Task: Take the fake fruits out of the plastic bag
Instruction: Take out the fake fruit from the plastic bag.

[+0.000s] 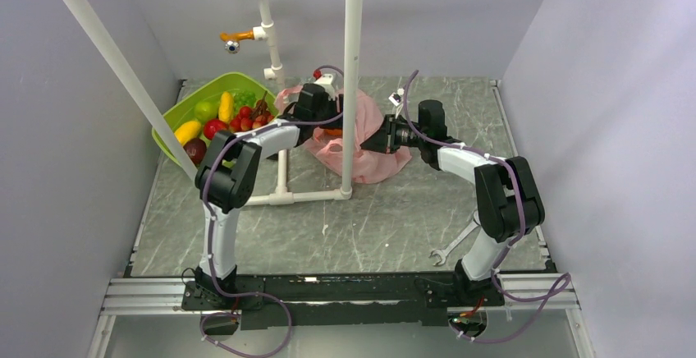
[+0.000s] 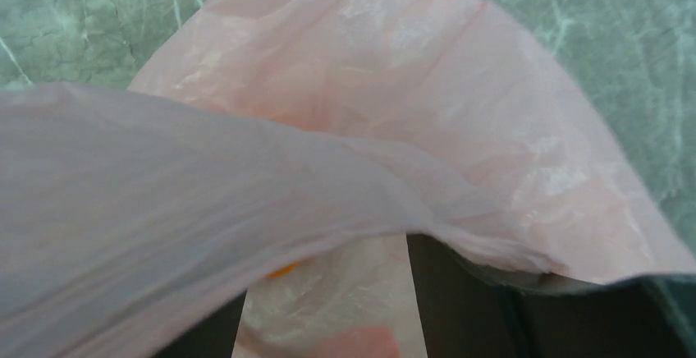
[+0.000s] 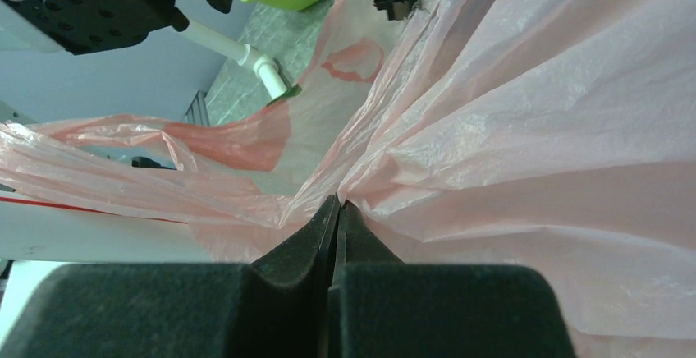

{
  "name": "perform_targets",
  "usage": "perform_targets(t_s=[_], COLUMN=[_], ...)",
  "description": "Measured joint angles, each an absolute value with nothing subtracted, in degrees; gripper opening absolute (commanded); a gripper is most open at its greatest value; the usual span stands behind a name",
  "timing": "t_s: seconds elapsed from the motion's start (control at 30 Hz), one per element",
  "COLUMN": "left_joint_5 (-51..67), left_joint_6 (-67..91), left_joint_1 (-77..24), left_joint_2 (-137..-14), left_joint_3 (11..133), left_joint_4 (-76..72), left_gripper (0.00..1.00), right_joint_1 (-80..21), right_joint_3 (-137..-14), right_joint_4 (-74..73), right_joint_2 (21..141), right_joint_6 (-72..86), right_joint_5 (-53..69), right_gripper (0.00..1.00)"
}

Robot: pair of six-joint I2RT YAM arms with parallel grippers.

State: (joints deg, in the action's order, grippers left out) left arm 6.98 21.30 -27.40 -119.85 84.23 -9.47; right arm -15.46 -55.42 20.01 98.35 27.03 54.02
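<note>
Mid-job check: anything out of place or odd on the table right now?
A wrench lies loose on the table beside the right arm, no part of the fruit job. The plastic bag is crumpled, pinched by the right gripper.

The overhead view is bright and evenly lit, with soft light falling from above. Only faint, blurry shadows lie on the desk [image 1: 394, 218], and the walls [image 1: 74, 169] carry a cool lilac tint. In the left wrist view the plastic bag [image 2: 205, 227] sits so near the lens that it smears into soft blur. In the right wrist view the right claw [image 3: 338, 204] is dark and unfocused, while the film beyond it is crisp and glows with light passing through.
</note>
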Motion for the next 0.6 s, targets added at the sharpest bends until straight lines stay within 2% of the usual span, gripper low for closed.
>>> perform_targets(t_s=[0.23,0.37,0.6], left_joint_5=[4.7,1.5,-3.5], left_joint_6=[17.1,14.5,12.7], left_joint_1=[-26.5,-26.2,-25.9], left_joint_2=[-123.5,-125.5,-129.7], left_joint_3=[90.9,95.9,102.6], left_joint_4=[-0.8,5.2,16.1], left_gripper=[0.79,0.99,0.99], right_joint_1=[-15.5,-15.5,-15.9], right_joint_3=[-55.4,-55.4,-55.7], right_joint_4=[19.8,19.7,19.4], right_joint_2=[98.3,98.3,98.3], right_joint_6=[27.2,27.2,27.2], right_joint_5=[54.0,54.0,53.5], right_gripper=[0.00,0.00,0.00])
